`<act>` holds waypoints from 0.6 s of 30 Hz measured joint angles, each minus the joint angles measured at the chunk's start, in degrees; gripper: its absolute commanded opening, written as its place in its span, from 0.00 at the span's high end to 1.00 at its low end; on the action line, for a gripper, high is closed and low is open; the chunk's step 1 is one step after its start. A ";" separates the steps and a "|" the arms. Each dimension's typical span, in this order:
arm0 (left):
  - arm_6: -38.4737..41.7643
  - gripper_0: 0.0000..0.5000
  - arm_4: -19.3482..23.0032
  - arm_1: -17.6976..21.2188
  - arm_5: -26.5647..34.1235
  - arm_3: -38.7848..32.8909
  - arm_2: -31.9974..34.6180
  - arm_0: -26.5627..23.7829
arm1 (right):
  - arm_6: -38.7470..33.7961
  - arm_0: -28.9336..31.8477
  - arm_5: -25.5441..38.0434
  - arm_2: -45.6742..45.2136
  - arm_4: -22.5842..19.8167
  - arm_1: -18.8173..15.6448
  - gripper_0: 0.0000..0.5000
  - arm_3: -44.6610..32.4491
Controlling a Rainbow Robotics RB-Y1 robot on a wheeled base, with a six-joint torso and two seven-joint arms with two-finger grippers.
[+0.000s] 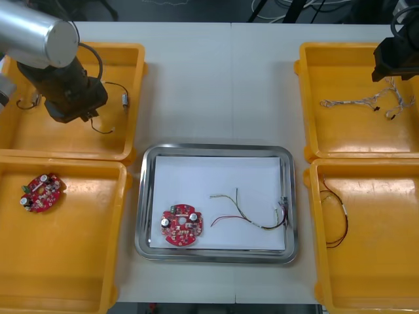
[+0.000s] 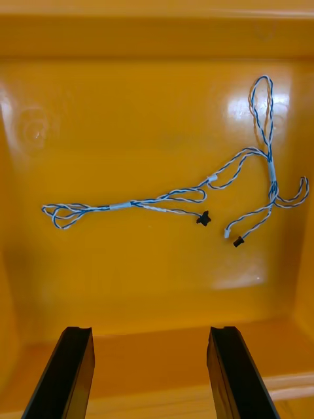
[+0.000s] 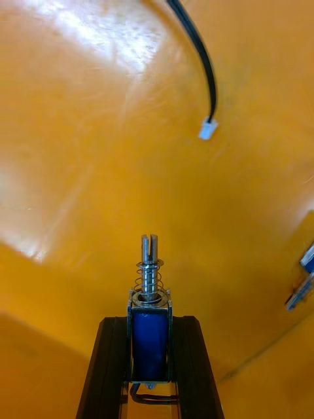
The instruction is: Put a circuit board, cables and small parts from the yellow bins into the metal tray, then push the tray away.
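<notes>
My left gripper (image 3: 150,325) is shut on a small metal part (image 3: 150,302) with a blue body and a spring, held just above the floor of the far left yellow bin (image 1: 134,72). In the front view the left arm (image 1: 65,91) hangs over that bin. My right gripper (image 2: 149,335) stands open above the far right yellow bin (image 1: 308,98), where a twisted blue and white cable (image 2: 196,193) lies ahead of the fingers. The metal tray (image 1: 145,196), white inside, holds a round red circuit board (image 1: 182,226) and a cable (image 1: 252,216).
Beyond the held part lie a black cable with a white plug (image 3: 208,124) and another small metal part (image 1: 124,99). The near left bin (image 1: 78,275) holds a second circuit board (image 1: 42,192). The near right bin (image 1: 393,275) holds a red and black cable (image 1: 339,222).
</notes>
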 measured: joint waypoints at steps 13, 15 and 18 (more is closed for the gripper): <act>-3.13 1.00 4.40 3.22 12.04 -14.60 -0.09 0.00 | -2.06 -5.36 -4.66 -2.83 6.76 3.61 0.00 13.14; -3.12 1.00 5.28 3.22 13.92 -17.36 -0.11 0.00 | -5.15 -6.48 -4.75 -4.34 7.94 4.64 0.00 14.88; -3.12 1.00 6.00 3.15 15.98 -21.28 -0.15 0.00 | -10.32 -7.64 -4.79 -6.50 8.81 5.97 0.00 16.31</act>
